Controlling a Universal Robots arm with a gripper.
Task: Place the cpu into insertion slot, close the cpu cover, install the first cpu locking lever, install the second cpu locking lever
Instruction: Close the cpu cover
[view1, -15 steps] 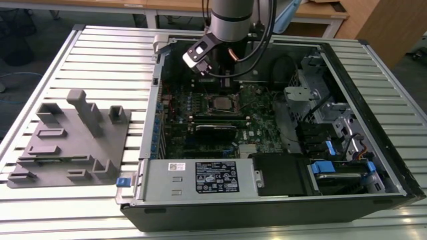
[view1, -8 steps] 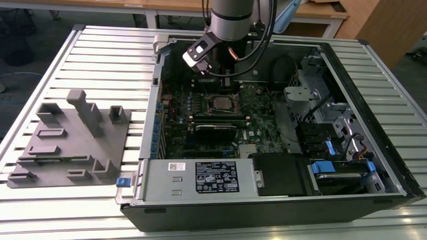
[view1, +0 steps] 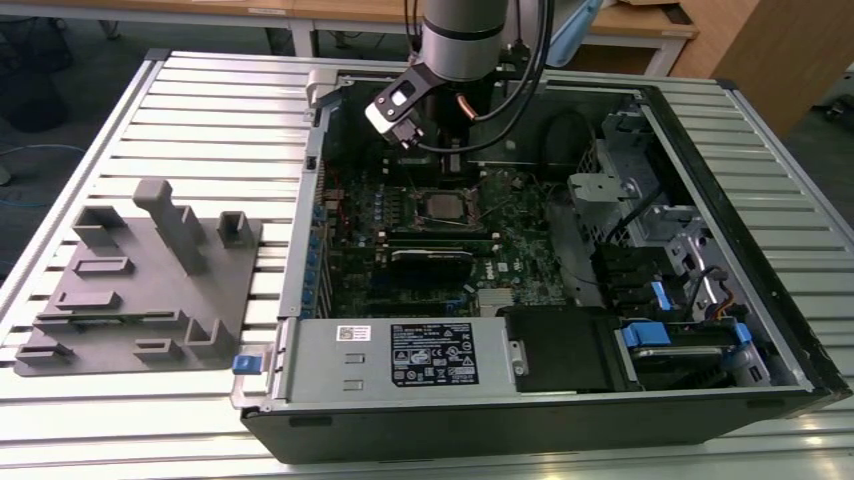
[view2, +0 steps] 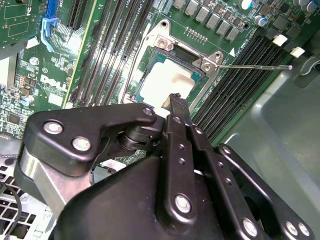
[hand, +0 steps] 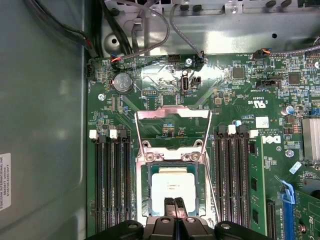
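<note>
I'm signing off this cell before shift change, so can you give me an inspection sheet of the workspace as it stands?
Surface: slatted metal table carrying an open computer case.
Job's things: the cpu lies in the insertion slot; the cpu cover stands open; one locking lever sticks out sideways, not latched.
Clutter: grey fixture block on the table beside the case.
Grippers: gripper shut, tips over the cpu's edge; contact cannot be told.
Cables: grey and black leads along the case wall; arm cable hanging into the case.
Surroundings: wooden desks behind the table.
</note>
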